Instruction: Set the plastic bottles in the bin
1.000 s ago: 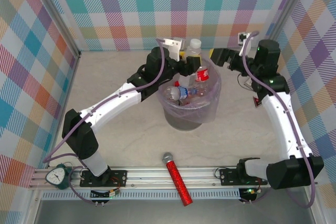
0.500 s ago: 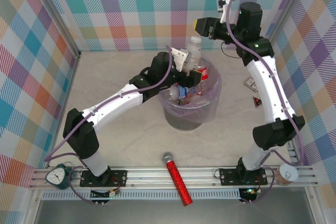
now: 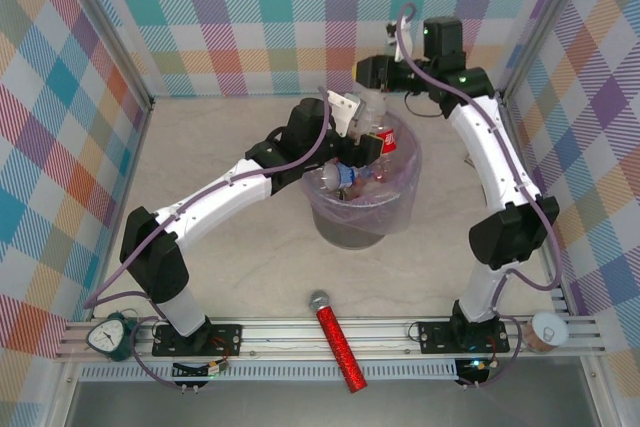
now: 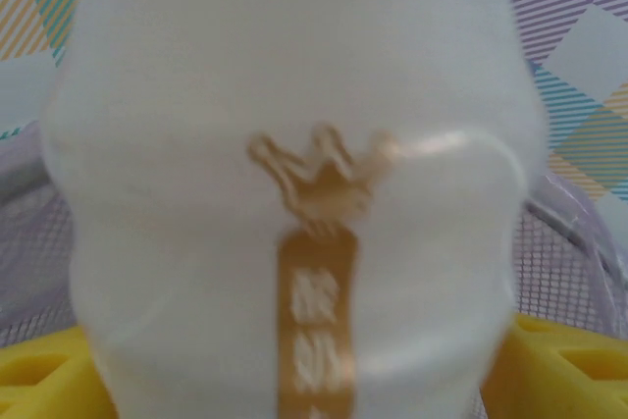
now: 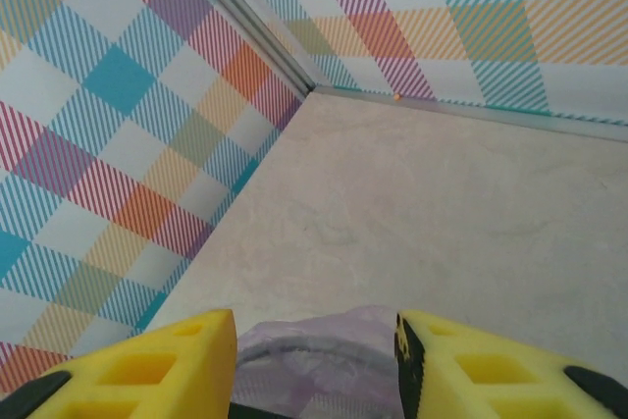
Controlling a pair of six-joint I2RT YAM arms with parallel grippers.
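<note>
Bottles point(image 3: 347, 178) lie piled in the bin point(image 3: 352, 227) — one white bottle point(image 3: 373, 105) stands up at its far rim, squeezed between the left gripper point(image 4: 294, 345)'s yellow fingers. The right gripper point(image 5: 316, 340) hovers near its cap — fingers a little apart, holding nothing.

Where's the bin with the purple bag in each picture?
Top external: the bin sits in the middle of the picture.
Left wrist: bin peeks out either side behind the white bottle.
Right wrist: bin at the bottom edge, between yellow fingers.
Shared landmark: the checked wall.
</note>
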